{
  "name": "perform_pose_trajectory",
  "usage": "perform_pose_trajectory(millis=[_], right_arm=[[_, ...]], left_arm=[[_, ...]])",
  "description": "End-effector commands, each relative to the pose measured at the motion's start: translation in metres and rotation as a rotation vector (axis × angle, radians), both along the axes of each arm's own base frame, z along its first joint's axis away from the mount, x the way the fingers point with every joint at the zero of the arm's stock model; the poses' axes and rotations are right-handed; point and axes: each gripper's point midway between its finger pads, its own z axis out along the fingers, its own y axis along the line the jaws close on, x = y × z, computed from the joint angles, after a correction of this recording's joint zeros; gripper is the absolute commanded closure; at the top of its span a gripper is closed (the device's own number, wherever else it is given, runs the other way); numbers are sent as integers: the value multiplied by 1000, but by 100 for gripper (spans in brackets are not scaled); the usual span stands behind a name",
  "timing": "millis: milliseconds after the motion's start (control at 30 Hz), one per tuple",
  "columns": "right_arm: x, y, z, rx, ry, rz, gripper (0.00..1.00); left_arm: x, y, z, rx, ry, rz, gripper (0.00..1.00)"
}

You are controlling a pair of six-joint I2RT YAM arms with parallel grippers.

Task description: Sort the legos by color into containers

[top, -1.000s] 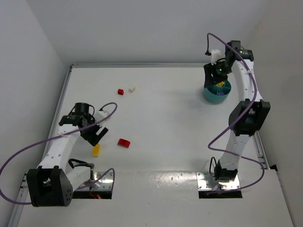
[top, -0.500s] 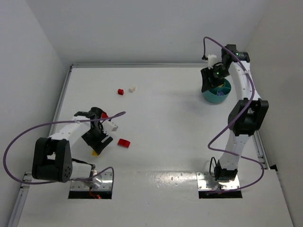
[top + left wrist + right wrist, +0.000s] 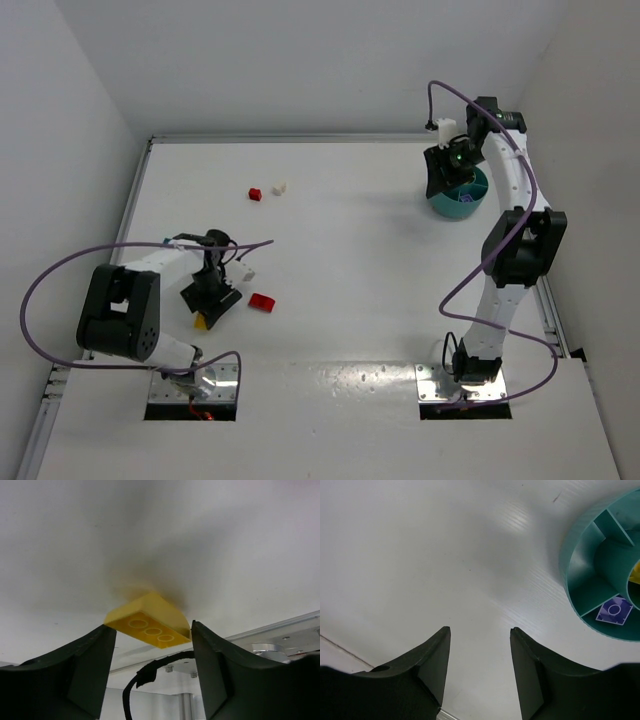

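Note:
A yellow lego (image 3: 152, 614) lies flat on the white table. My left gripper (image 3: 150, 629) is down over it, a fingertip against each end, and in the top view only a yellow corner (image 3: 203, 322) shows under the left gripper (image 3: 206, 312). My right gripper (image 3: 446, 178) hangs just left of the teal container (image 3: 462, 208), open with nothing between its fingers (image 3: 432, 655). In the right wrist view the container (image 3: 577, 580) shows its dividers, a purple lego (image 3: 615, 611) in one compartment and a bit of yellow (image 3: 636, 575) in another.
A red lego (image 3: 262, 301) lies just right of the left gripper. A smaller red lego (image 3: 255, 193) and a white lego (image 3: 279, 187) sit side by side at the far middle-left. Walls close off the table at the back and on both sides.
The left arm swung right and down onto the yellow lego, and its jaws narrowed around it. The right gripper shifted slightly left, away from above the container.

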Motion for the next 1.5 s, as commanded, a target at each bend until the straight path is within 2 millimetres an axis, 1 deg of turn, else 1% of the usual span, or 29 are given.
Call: perform_pose_trajectory(millis=[0, 67, 100, 200, 233, 300, 367, 433, 533, 567, 633, 667, 733, 800, 833, 867, 933, 967, 1000, 1100, 1167, 1200, 1233, 1300, 1333, 1367, 1400, 1433, 1467], right_arm=[[1, 0, 23, -14, -85, 29, 49], [1, -1, 23, -24, -84, 26, 50], [1, -1, 23, -24, -84, 26, 50], [-2, 4, 30, 4, -80, 35, 51], [-4, 6, 30, 16, -72, 39, 51], [-8, 13, 34, 54, -70, 68, 51], [-16, 20, 35, 91, -45, 89, 51], [-26, 33, 42, 173, -24, 119, 51], [-43, 61, 57, 356, 20, 179, 51], [-43, 61, 57, 357, 21, 179, 51], [-57, 81, 72, 469, 17, 211, 51], [-67, 97, 79, 557, 33, 238, 51], [-82, 113, 99, 627, 5, 287, 51], [-95, 128, 112, 701, -34, 366, 51], [-105, 134, 124, 719, -74, 408, 47], [-107, 138, 128, 757, -110, 433, 45], [-111, 150, 136, 765, -192, 501, 44], [-110, 150, 136, 759, -218, 512, 44], [-113, 156, 138, 767, -231, 541, 42], [-119, 171, 139, 800, -259, 607, 38], [-133, 186, 141, 813, -267, 668, 35], [-134, 192, 140, 815, -276, 696, 33], [-147, 202, 141, 804, -273, 732, 33], [-152, 214, 141, 791, -307, 773, 33], [-160, 222, 134, 788, -270, 773, 33], [-166, 225, 140, 784, -292, 779, 33], [-161, 231, 145, 780, -354, 797, 33], [-162, 234, 140, 772, -350, 782, 31], [-167, 240, 143, 785, -325, 762, 29]], left_arm=[[12, -2, 1, 14, -40, 14, 34], [13, -2, -1, 15, -37, 14, 38], [12, -2, -3, 16, -28, 14, 46], [13, -6, -2, -11, -35, 15, 57], [20, -7, 1, -17, -65, 15, 64], [23, -14, 5, -59, -93, -2, 67], [36, -23, 13, -110, -145, -12, 74], [50, -36, 30, -185, -219, -41, 76], [84, -78, 90, -419, -406, -111, 79], [85, -86, 96, -464, -428, -123, 82], [102, -105, 134, -577, -544, -121, 87], [102, -123, 146, -669, -545, -138, 89], [104, -142, 175, -775, -580, -158, 91], [94, -172, 199, -925, -551, -197, 91], [87, -179, 203, -970, -527, -209, 91], [87, -188, 213, -1019, -530, -218, 91], [73, -212, 229, -1119, -500, -273, 91], [73, -214, 232, -1138, -498, -273, 91], [63, -223, 238, -1176, -480, -308, 91], [53, -236, 251, -1223, -475, -356, 91], [46, -245, 262, -1255, -477, -393, 91], [44, -251, 268, -1276, -480, -398, 91], [45, -253, 274, -1290, -498, -396, 91], [43, -262, 288, -1332, -519, -409, 91], [44, -263, 290, -1339, -525, -405, 91], [45, -264, 296, -1349, -537, -406, 91], [44, -268, 301, -1365, -529, -417, 91], [47, -269, 300, -1366, -531, -418, 91], [47, -269, 304, -1369, -541, -424, 91]])
